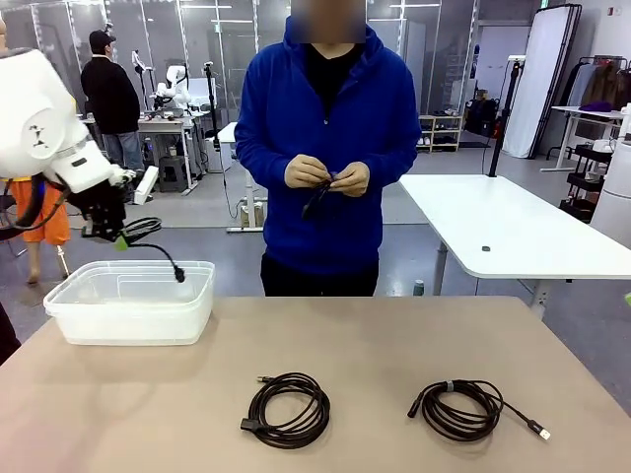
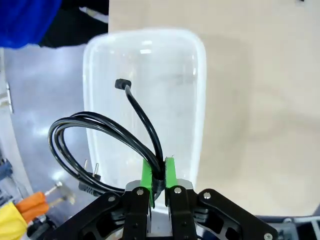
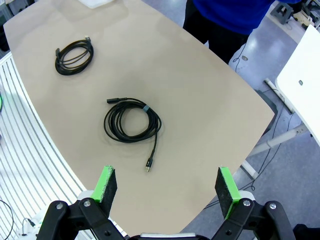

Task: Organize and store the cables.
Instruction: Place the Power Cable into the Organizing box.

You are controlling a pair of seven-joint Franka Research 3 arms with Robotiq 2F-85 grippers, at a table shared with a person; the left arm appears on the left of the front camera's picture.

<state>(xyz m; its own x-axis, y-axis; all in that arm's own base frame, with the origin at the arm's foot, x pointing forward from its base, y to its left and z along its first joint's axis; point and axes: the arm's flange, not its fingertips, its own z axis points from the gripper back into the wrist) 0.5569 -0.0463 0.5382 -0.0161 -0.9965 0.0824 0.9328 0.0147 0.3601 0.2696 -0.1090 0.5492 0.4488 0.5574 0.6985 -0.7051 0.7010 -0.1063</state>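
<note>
Light was bright and even, only soft shadows on the desk [image 1: 394, 355]. The clear bin [image 2: 145, 50] caught some glare, and the wrist views bowed at the edges.

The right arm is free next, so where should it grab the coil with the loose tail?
Probably straight down from above, since the coil lies flat on the table. Pinch across the bundle at its band, where the loops are tied together; avoid the tail.

We can't read any txt, labels, brands, nos. or signs here; nothing's legible in front or wrist views.
</note>
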